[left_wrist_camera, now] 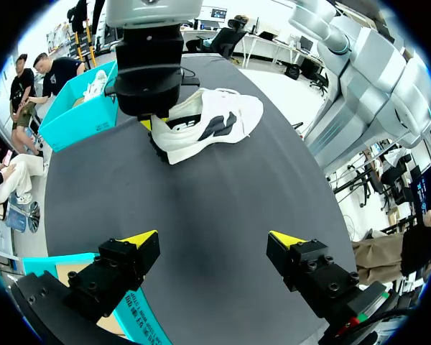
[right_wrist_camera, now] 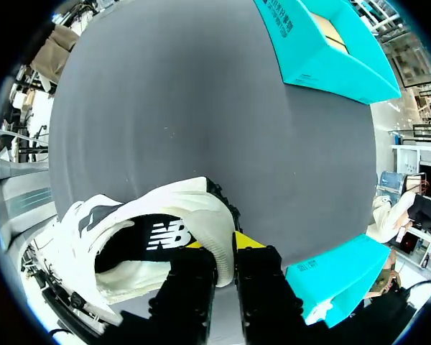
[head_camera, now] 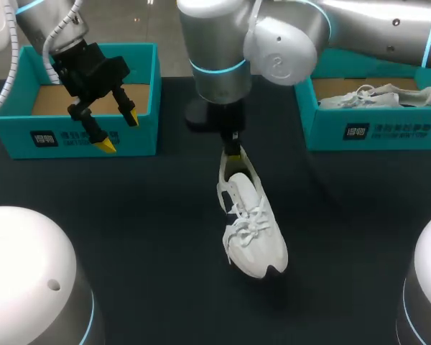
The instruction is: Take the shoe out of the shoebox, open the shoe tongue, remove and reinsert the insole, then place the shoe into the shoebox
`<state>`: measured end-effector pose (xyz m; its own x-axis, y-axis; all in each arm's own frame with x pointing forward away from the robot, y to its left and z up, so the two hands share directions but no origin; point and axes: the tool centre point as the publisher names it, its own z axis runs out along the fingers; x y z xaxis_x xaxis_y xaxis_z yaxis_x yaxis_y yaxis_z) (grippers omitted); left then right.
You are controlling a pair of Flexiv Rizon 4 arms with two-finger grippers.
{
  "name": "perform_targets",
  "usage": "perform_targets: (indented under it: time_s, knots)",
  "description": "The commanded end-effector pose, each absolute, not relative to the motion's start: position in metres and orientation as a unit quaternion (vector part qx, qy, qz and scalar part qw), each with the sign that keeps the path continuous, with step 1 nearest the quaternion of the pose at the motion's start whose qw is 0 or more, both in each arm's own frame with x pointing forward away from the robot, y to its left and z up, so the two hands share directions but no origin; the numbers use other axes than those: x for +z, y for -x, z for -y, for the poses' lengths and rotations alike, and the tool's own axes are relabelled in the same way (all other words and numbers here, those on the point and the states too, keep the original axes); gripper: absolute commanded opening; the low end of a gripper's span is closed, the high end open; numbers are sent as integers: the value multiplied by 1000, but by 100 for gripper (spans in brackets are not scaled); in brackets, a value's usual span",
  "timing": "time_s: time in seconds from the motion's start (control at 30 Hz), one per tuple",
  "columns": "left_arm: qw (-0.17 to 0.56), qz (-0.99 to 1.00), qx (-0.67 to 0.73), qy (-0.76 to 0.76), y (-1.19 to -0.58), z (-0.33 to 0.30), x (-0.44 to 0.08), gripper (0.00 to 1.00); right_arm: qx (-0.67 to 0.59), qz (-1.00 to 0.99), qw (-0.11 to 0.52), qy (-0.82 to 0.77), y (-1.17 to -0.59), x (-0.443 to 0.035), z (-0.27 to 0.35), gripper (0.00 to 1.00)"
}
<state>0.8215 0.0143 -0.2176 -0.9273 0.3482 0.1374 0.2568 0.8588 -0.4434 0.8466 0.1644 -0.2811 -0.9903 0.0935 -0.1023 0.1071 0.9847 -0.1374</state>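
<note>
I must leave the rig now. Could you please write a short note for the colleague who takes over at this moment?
Left gripper: open, holding nothing, above the empty turquoise cardboard shoebox at the table's left.
Right gripper: shut on the heel rim of the white laced sneaker, which is held above the dark table, toe towards the robot.
The second turquoise shoebox, at the right, holds another white sneaker.
Done: the shoe is out of the box.
Left: the tongue looks not yet opened and the laces are in place. Whether the insole is in cannot be seen. Then insole out and in, and shoe into the box.
</note>
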Motion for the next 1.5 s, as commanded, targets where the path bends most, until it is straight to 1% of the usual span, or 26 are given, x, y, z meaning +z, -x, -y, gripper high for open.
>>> perform_targets:
  time_s: [0.03,0.2,0.43,0.53,1.5]
  knots:
    - [107,958,213,158,-822,-15,-217,100,-96,-992,64,-46,-846,-187,-158,0]
    - [107,958,213,158,-822,-15,-217,100,-114,-990,73,-45,-852,-142,-146,0]
    - [107,958,213,158,-822,-15,-217,100,-120,-989,75,-41,-855,-114,-143,0]
    - [107,958,213,158,-822,-15,-217,100,-125,-990,65,-32,-856,-112,-147,0]
    - [107,958,213,158,-822,-15,-217,100,-125,-990,65,-32,-856,-112,-147,0]
